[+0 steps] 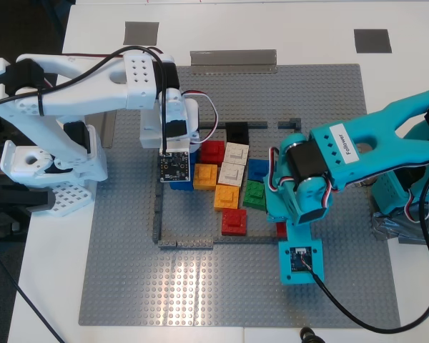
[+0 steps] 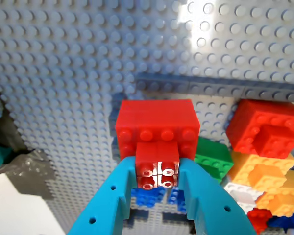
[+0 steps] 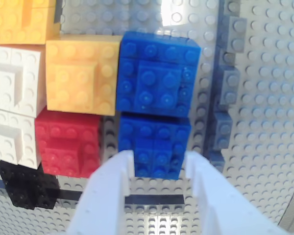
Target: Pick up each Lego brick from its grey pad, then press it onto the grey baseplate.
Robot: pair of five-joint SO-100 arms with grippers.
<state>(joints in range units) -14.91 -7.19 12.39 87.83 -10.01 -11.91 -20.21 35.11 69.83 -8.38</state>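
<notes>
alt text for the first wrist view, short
A teal pincer grips a small red brick on top of a larger red brick on the studded grey baseplate. Green, orange, white and blue bricks crowd one side, below a thin dark grey strip.

Two bricks on the grey baseplate (image 1: 129, 286)
Red brick (image 2: 157, 128) and blue brick (image 3: 154, 147) sit studs-up among other coloured bricks; both grey pads (image 1: 141, 32) lie bare.
</notes>
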